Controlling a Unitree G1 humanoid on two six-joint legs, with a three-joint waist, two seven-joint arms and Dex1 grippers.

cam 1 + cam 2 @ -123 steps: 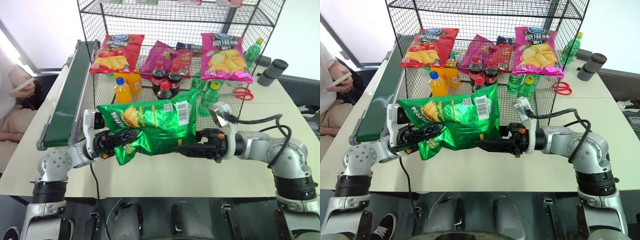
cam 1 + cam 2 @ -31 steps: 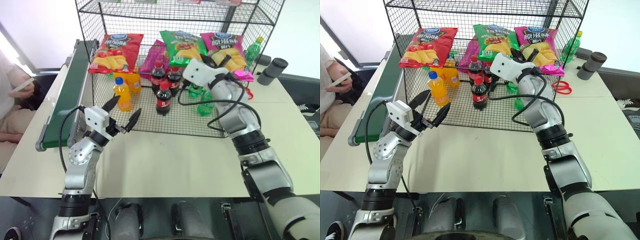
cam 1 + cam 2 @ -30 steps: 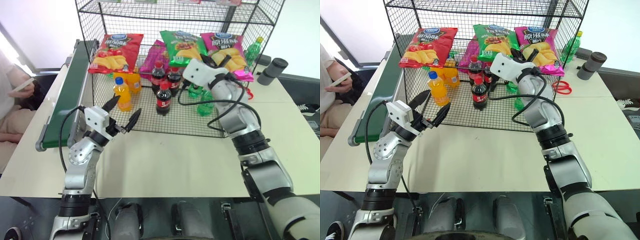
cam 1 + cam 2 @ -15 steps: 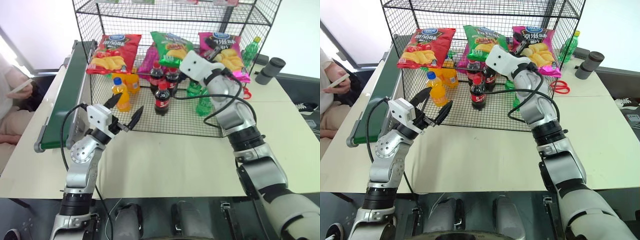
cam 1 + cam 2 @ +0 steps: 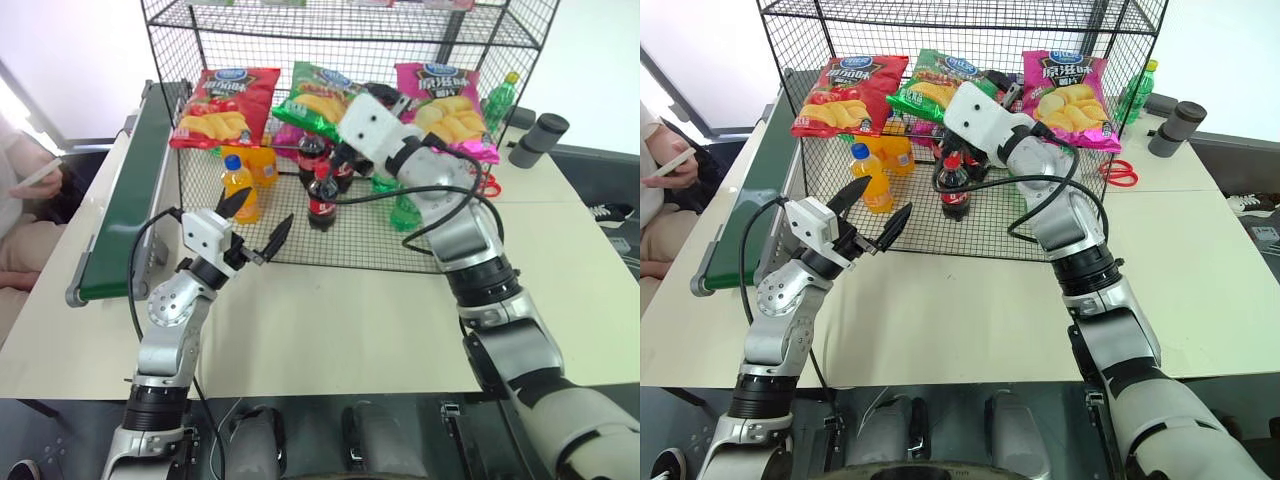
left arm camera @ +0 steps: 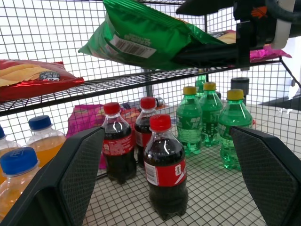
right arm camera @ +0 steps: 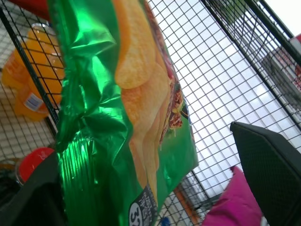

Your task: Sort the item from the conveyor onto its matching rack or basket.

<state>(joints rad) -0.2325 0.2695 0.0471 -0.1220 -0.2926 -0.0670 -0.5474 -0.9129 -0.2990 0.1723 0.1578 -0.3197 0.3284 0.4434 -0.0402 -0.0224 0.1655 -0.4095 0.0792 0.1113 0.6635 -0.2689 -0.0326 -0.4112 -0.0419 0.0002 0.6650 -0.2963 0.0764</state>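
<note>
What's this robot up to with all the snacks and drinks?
It is sorting snacks. Its right gripper stands open at a green crisps bag that lies on a shelf of the black wire rack, between a red bag and a pink bag. Whether a finger touches the bag cannot be told. The left gripper hovers open and empty over the table, in front of the rack. Drink bottles stand on the tier below. The conveyor runs along the left side.

hidden: right fingers behind wrist housing (image 5: 368, 122) | cut off: rack (image 5: 300, 20) top, maybe
</note>
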